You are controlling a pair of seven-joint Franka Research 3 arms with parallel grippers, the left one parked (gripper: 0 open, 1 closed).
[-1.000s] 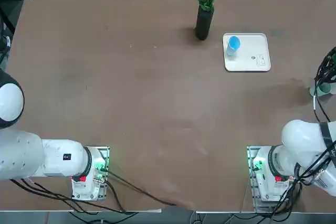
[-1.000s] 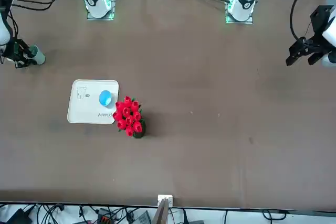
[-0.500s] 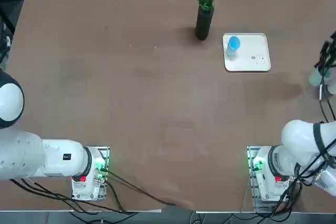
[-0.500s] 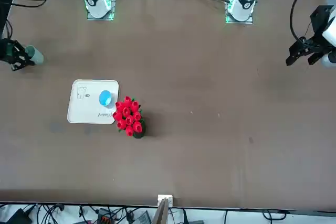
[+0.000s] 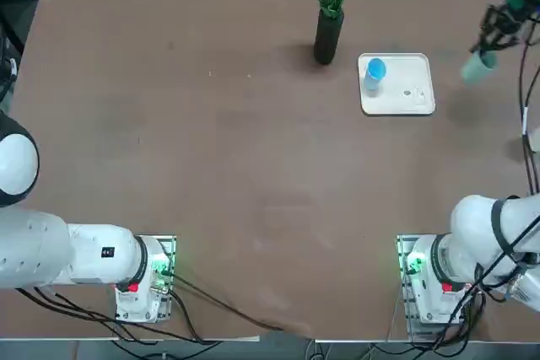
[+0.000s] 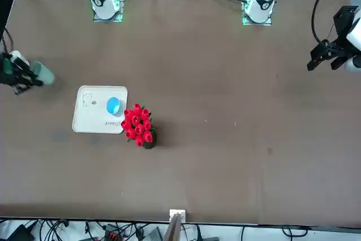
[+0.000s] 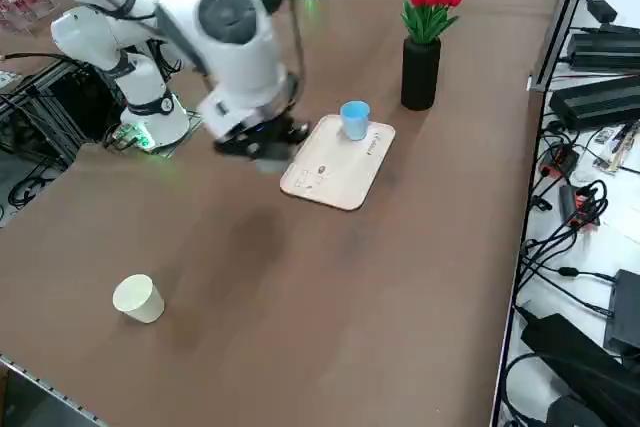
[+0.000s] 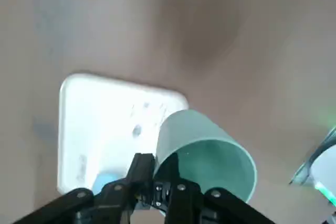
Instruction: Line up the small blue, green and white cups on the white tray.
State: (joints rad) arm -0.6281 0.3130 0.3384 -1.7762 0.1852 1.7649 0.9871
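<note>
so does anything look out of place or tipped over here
Nothing is spilled. The white cup stands upright on the table near its edge, far from the white tray. The blue cup stands on the tray, and the right gripper carries the green cup tilted.

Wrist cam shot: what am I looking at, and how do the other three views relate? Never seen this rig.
Two robot arms sit side by side at a brown table; only the right one works here. The wrist camera rides on that arm and looks along the right gripper, which is shut on the green cup, carried tilted above the table. Below it lies the white tray.

The top view looks straight down, arm bases at the bottom; there the green cup hangs to the right of the white tray. The front view faces the robot, so sides flip: the green cup appears at the left. The side view looks down diagonally from the robot's right.

On the tray stands the blue cup. Beside the tray is a black vase of red flowers. The white cup stands on the table, far from the tray.
</note>
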